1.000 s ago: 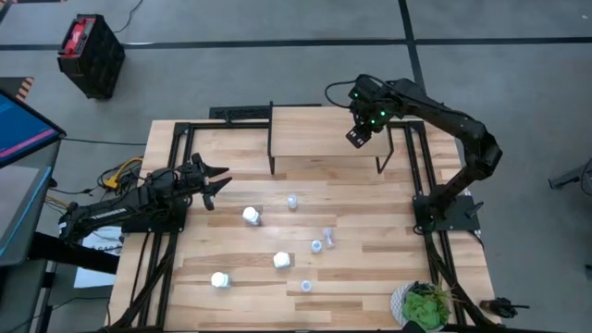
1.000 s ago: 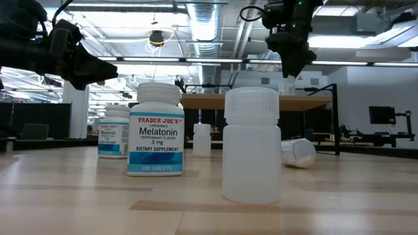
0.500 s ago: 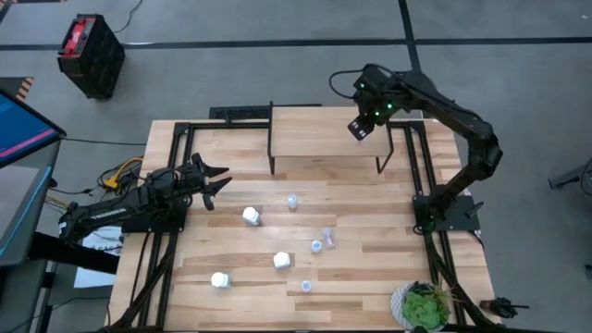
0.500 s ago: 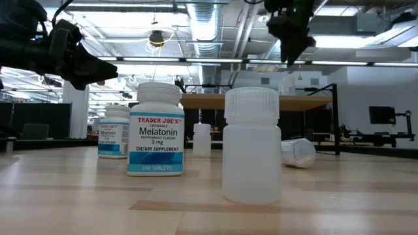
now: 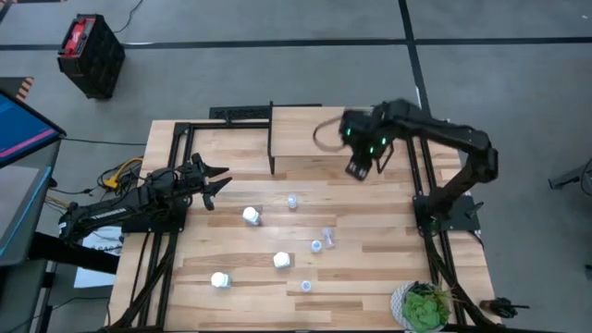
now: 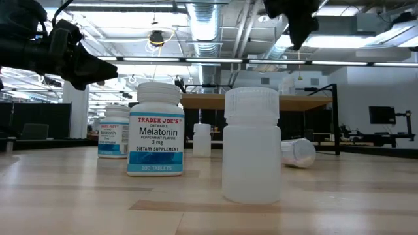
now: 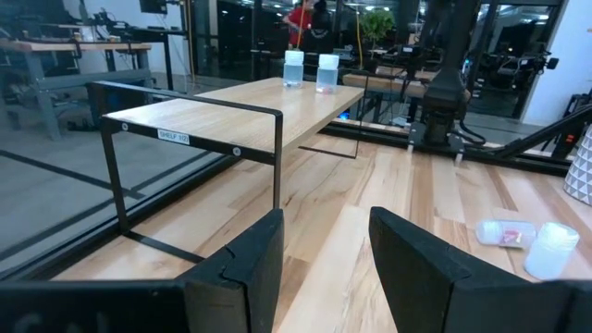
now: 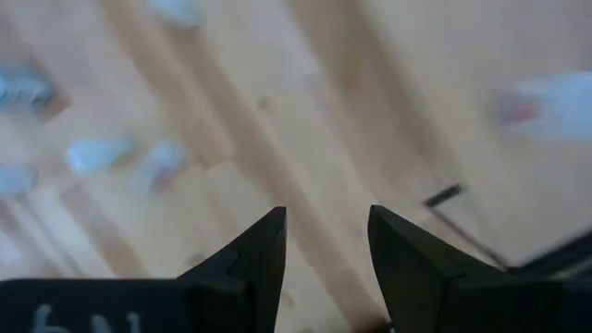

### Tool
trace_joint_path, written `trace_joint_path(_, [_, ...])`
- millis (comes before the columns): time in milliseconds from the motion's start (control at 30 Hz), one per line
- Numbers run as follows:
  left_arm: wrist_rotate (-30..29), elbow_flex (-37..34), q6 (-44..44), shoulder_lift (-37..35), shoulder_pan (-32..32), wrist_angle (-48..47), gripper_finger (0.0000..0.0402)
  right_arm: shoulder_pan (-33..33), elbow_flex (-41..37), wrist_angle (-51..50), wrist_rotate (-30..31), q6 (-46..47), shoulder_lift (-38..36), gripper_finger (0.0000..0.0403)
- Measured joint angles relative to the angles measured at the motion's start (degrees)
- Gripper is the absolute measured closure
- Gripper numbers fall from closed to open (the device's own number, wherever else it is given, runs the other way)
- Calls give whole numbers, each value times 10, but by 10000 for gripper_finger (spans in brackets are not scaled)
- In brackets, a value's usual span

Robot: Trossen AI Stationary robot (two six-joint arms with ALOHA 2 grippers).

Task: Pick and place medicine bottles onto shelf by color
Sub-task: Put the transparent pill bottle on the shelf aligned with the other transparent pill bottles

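Right tool [image 5: 359, 169] empty, narrow gap, over shelf [image 5: 305, 139] front edge. Left tool [image 5: 215, 180] narrow, empty, over desk [image 5: 370, 268]. 2 bottles [image 7: 294, 68] on shelf.

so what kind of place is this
Probably a robotics lab in an open industrial hall: two arms bolted to a plank table, exposed ceiling ducts, and more workbenches behind glass partitions.

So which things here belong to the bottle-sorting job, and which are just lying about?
Job: medicine bottles on the table, two bottles already on the shelf, shelf, right gripper, left gripper.
Lying about: potted plant, red crate on the floor.
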Motion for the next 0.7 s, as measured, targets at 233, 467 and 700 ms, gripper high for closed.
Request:
trace_joint_path(233, [1, 0, -9, 0, 0, -2, 252, 155, -52, 57, 0, 68, 0, 233])
trace_joint_path(467, [5, 0, -107, 0, 0, -3, 252, 256, -128, 234, 113, 205, 3, 235])
trace_joint_path(700, [19, 0, -168, 0, 0, -5, 252, 269, -246, 305, 161, 336, 3, 235])
